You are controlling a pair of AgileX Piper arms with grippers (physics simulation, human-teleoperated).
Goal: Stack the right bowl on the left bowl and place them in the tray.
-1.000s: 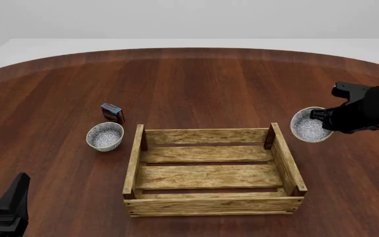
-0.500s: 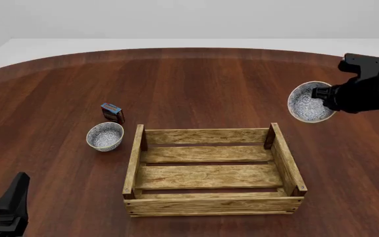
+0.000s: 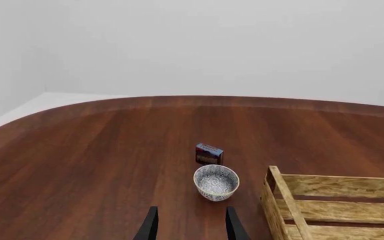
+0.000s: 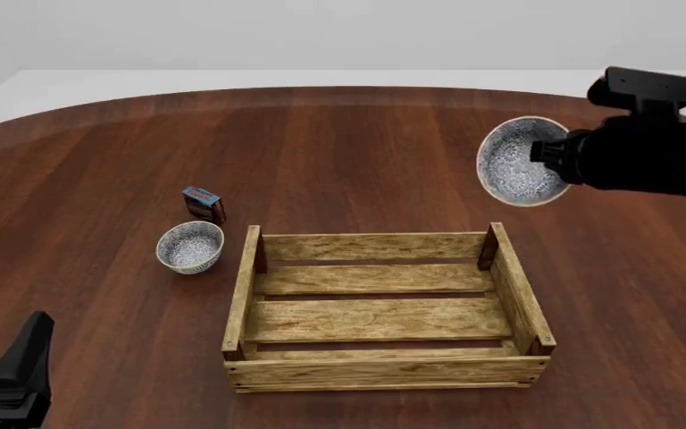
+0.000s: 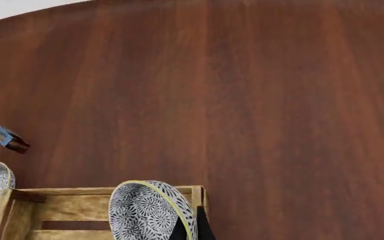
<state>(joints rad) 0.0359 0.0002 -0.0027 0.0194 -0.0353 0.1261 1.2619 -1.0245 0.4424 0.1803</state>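
The right bowl (image 4: 517, 163), patterned grey-white, hangs tilted in the air above the tray's far right corner, and my right gripper (image 4: 549, 152) is shut on its rim. The right wrist view shows the same bowl (image 5: 150, 211) with the gripper (image 5: 193, 229) pinching its edge. The left bowl (image 4: 189, 247) stands upright on the table left of the tray (image 4: 385, 365), and also appears in the left wrist view (image 3: 216, 182). My left gripper (image 3: 189, 227) is open, well short of that bowl, near the table's front left edge (image 4: 12, 375). The tray (image 3: 282, 197) holds nothing.
A small red-blue box (image 4: 204, 205) stands just behind the left bowl, and shows in the left wrist view (image 3: 209, 154) and the right wrist view (image 5: 8, 139). The round wooden table (image 4: 355, 143) stretches far behind the tray.
My right gripper has lifted the right bowl off the table, carrying it up and leftward toward the tray's far right corner. The left arm has not moved.
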